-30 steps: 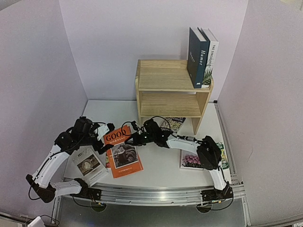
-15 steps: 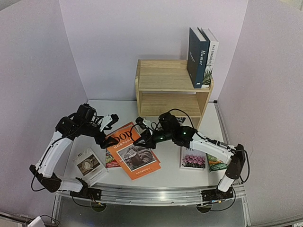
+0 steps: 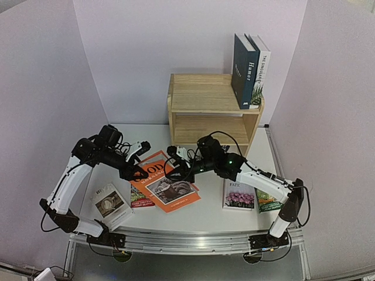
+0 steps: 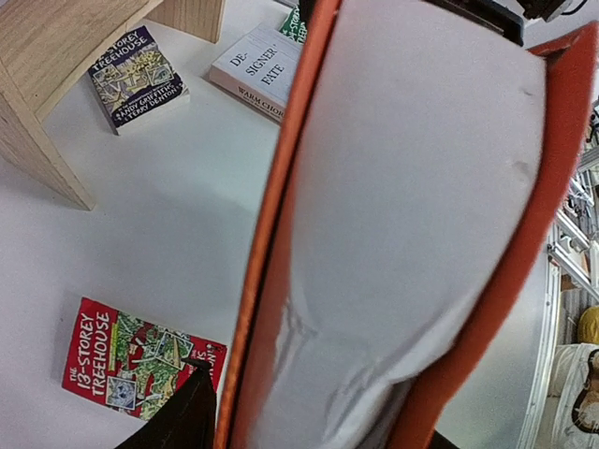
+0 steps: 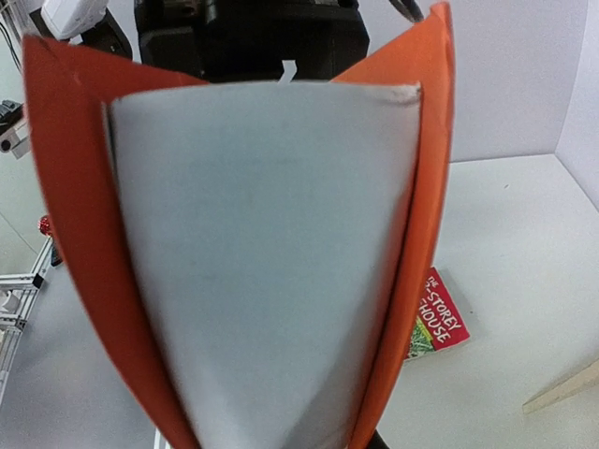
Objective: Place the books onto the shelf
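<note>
An orange book (image 3: 168, 182) hangs tilted above the table, held from both ends. My left gripper (image 3: 139, 172) is shut on its left edge, and my right gripper (image 3: 177, 168) is shut on its right edge. In the left wrist view the book's white pages (image 4: 412, 206) fill the frame between the orange covers, with one dark finger (image 4: 187, 421) against the cover. The right wrist view shows the same page block (image 5: 271, 262). The wooden shelf (image 3: 208, 111) stands at the back. A dark teal book (image 3: 243, 70) and a white book (image 3: 261, 69) stand upright on its top.
A red book (image 3: 140, 200) lies under the lifted one, and a white book (image 3: 110, 205) lies at the front left. A flowered book (image 3: 237, 196) and a green book (image 3: 268, 202) lie at the right. A dark patterned book (image 3: 214, 153) lies by the shelf's foot.
The orange book lay flat with only my right gripper on it. It has been raised and turned, and my left gripper has closed from wide open onto its left edge.
</note>
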Robot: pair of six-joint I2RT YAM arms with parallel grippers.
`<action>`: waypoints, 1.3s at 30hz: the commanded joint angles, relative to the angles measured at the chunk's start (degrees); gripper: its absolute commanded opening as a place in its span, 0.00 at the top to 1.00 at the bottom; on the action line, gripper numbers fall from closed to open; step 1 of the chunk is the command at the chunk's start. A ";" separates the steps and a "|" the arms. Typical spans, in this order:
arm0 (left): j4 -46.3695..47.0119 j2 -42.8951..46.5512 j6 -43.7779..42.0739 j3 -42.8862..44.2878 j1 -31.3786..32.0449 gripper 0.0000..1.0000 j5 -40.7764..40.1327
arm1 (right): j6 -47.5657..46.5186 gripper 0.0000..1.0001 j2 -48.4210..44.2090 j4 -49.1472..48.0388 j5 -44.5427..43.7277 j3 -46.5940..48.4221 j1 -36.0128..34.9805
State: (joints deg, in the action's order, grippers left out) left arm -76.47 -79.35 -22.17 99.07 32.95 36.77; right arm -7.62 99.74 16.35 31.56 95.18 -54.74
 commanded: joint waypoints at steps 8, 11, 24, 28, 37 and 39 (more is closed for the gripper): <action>0.35 1.26 7.50 1.96 -0.21 0.81 2.46 | -1.28 0.49 1.18 -1.32 -8.22 5.71 -0.09; 2.18 2.74 13.00 0.24 -1.81 0.84 2.28 | 2.43 0.18 0.87 -1.32 -16.14 6.35 -0.06; 12.02 8.78 41.24 -16.93 -28.21 0.84 6.84 | -2.01 0.09 9.67 -3.38 -47.87 14.37 -12.41; 13.32 7.27 49.15 -18.12 -32.84 0.84 7.84 | -5.47 0.09 19.08 -4.20 -50.99 22.08 -16.70; 15.11 3.99 58.42 -20.00 -35.97 0.82 7.39 | -9.38 0.08 34.85 -12.18 -57.51 32.94 -18.30; 15.17 3.79 58.74 -20.06 -35.98 0.82 7.39 | -11.80 0.08 38.18 -14.02 -60.85 35.87 -18.31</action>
State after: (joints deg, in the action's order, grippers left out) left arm -64.41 -75.88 32.62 78.70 -2.83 41.90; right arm -14.98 133.62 9.67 -20.21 124.16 -73.72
